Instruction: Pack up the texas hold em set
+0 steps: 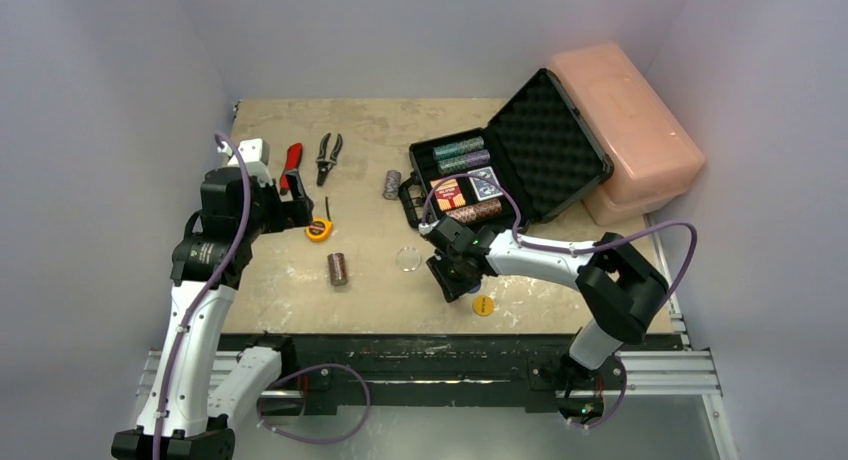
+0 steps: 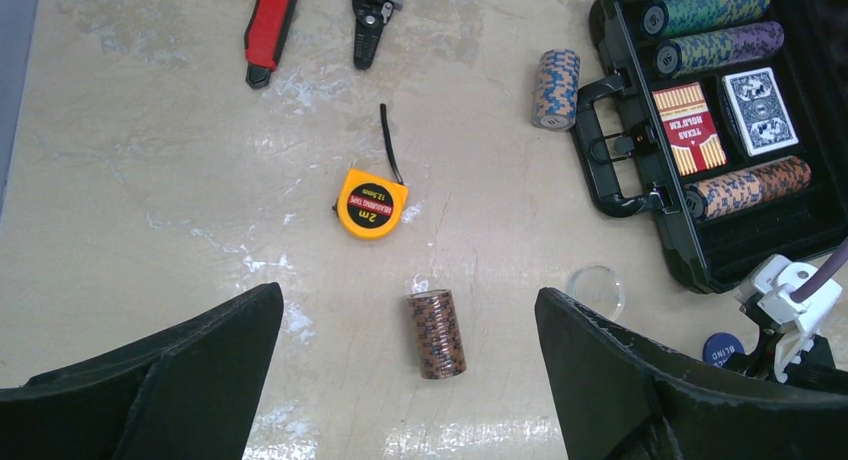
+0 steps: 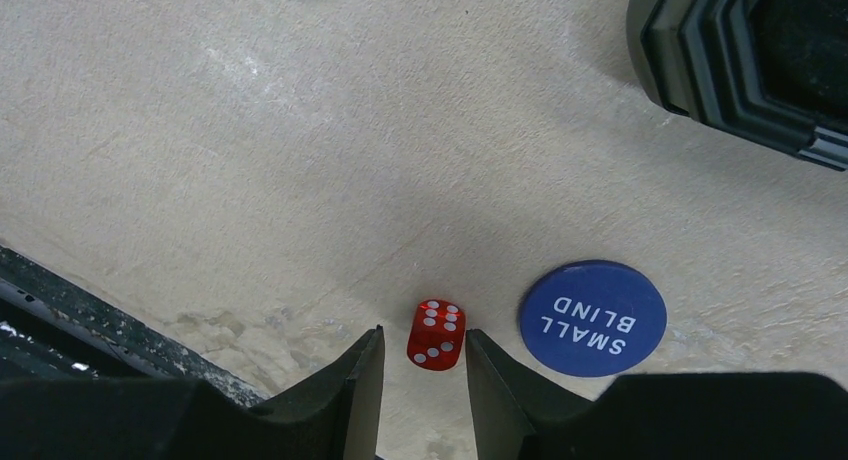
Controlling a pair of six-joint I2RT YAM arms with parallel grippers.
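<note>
The black briefcase lies open at the back right and holds chip stacks, a red deck and a blue deck. A brown chip stack lies on its side on the table, below and between the wide-open fingers of my left gripper, which hovers above it. A blue-tan stack lies by the case handle. My right gripper is low on the table with its jaws narrowed around the red die. The right finger is at the die and a small gap shows on the left. A blue SMALL BLIND button lies beside it.
A clear round disc and a yellow button lie near the front edge. A yellow tape measure, red-handled tool and pliers lie at the left. A pink plastic box stands behind the case lid.
</note>
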